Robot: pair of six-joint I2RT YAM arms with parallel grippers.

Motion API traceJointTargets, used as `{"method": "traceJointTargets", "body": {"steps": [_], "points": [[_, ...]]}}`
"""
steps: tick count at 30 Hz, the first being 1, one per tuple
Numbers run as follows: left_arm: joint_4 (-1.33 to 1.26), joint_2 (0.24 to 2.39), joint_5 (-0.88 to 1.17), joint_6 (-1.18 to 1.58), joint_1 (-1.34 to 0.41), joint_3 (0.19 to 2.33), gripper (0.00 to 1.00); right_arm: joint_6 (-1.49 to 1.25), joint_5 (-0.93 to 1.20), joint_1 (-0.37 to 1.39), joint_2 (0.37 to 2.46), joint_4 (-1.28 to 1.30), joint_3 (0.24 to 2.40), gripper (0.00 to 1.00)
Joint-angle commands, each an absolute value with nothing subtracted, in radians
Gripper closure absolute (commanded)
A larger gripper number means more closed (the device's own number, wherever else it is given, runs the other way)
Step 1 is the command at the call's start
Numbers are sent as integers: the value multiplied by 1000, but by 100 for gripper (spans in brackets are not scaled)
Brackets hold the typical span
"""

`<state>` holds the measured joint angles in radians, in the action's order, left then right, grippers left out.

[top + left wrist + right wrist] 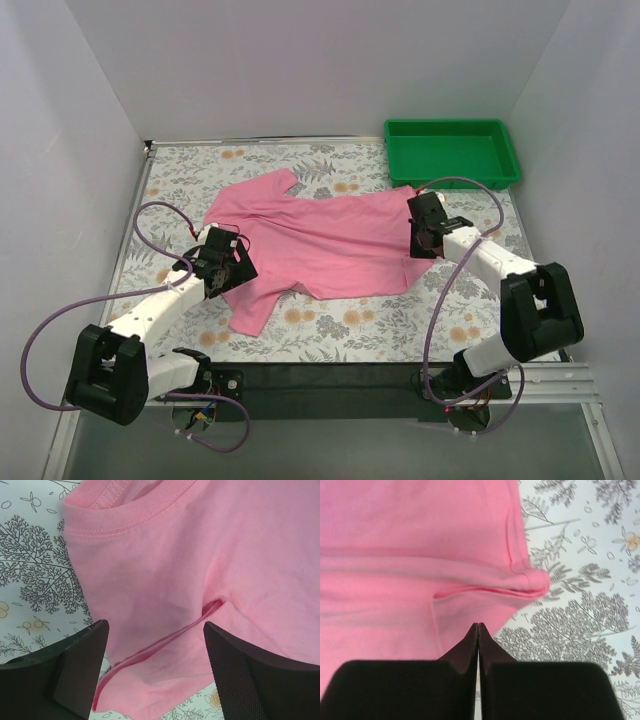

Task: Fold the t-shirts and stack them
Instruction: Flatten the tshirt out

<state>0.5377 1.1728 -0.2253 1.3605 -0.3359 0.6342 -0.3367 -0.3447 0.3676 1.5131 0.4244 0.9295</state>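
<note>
Above the t-shirt point(410, 540) edge, right claw point(478, 626) shut.

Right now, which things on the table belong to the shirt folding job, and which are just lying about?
In the job:
pink t-shirt, spread out flat
left claw, open above the shirt near its collar
right claw, shut above the shirt's hem edge

Lying about:
green tray, far right corner, apart from the shirt
floral table cover
</note>
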Motion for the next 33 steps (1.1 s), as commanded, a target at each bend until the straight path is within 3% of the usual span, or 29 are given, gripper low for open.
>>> {"method": "traceJointTargets", "body": {"steps": [1,4,10,12,24,33], "points": [[522,1138,-222,1355,-333,630,29,-350,-388,342,1406,456,856,99],[512,1141,-213,1356,-333,629,29,-347,-335,328,1358,437,828,99],[505,1155,-209,1353,-333,634,29,-354,-248,359,1463,388,914,72],[506,1147,-213,1353,-333,632,29,-370,-267,383,1505,387,946,70],[506,1135,-225,1351,-333,634,29,-416,-321,400,1715,387,1089,71],[503,1137,-221,1348,-333,634,29,-428,-345,417,1723,405,1062,79]]}}
